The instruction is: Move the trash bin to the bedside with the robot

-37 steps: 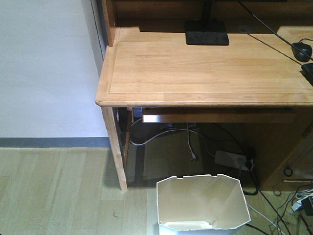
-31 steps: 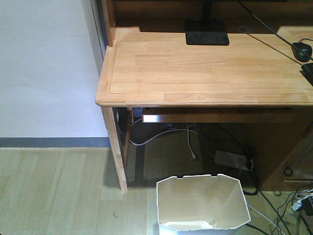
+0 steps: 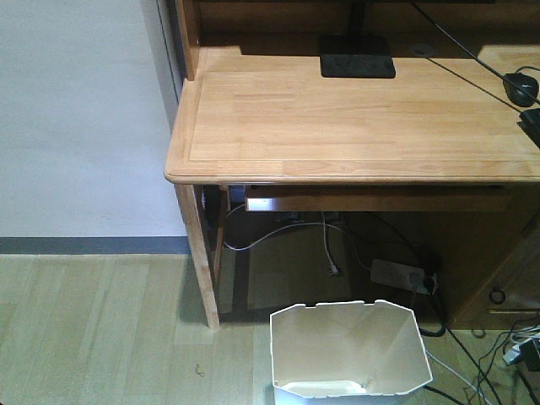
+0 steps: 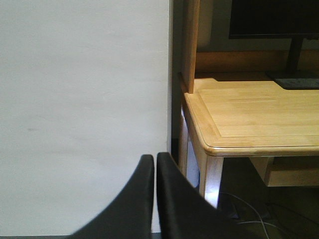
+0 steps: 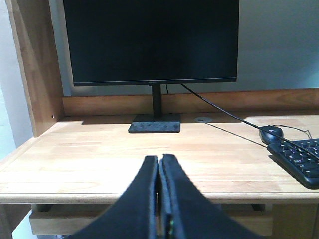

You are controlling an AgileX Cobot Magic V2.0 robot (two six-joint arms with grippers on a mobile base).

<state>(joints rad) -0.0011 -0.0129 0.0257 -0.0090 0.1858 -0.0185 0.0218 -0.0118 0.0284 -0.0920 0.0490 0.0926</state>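
The white trash bin (image 3: 348, 350) stands on the wood floor at the bottom of the front view, just in front of the wooden desk (image 3: 354, 118); its cream inside shows with nothing in it. The bedside is out of view. My left gripper (image 4: 155, 160) is shut with nothing between its fingers, pointing at the white wall beside the desk's left leg. Facing the desk's front edge, my right gripper (image 5: 159, 160) is shut too, holding nothing. Neither gripper appears in the front view, and neither touches the bin.
On the desk (image 5: 99, 154) stand a black monitor (image 5: 152, 42), a mouse (image 5: 271, 132) and a keyboard (image 5: 299, 162). A power strip (image 3: 403, 275) and loose cables (image 3: 498, 350) lie on the floor under and right of the desk. A desk leg (image 3: 199, 266) stands left of the bin.
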